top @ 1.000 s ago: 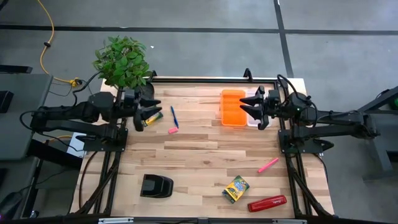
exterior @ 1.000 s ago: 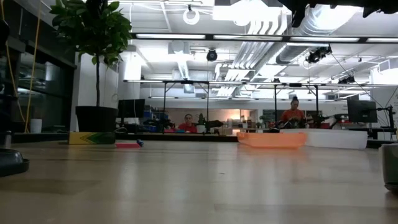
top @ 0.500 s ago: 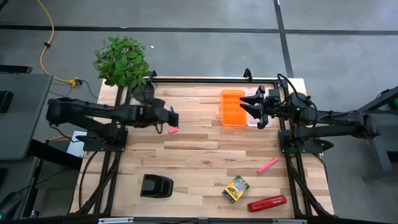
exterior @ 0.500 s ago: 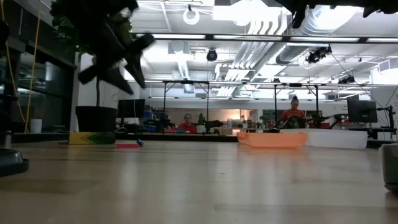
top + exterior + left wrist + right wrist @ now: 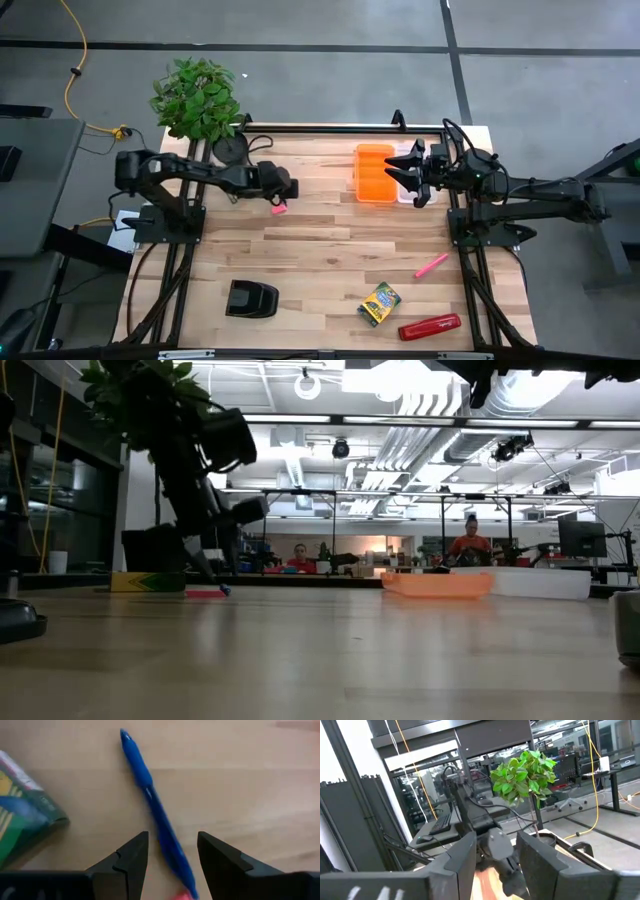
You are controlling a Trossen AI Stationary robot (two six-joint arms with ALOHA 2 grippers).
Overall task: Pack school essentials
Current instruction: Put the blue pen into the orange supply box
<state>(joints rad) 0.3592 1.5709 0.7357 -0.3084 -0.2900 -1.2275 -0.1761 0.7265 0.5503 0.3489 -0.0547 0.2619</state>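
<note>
Pincer (image 5: 170, 857) of the left arm, released, straddles the thin blue plastic pen (image 5: 155, 810) lying on the wooden table (image 5: 250, 785); it should lower squarely, then clench mid-barrel.

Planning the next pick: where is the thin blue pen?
The thin blue pen lies between the left end effector's open fingers, beside the crayon box.

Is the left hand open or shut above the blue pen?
Open. In the left wrist view the left hand shows a clear gap between its fingers, and the blue pen lies on the table between them, ungripped.
</note>
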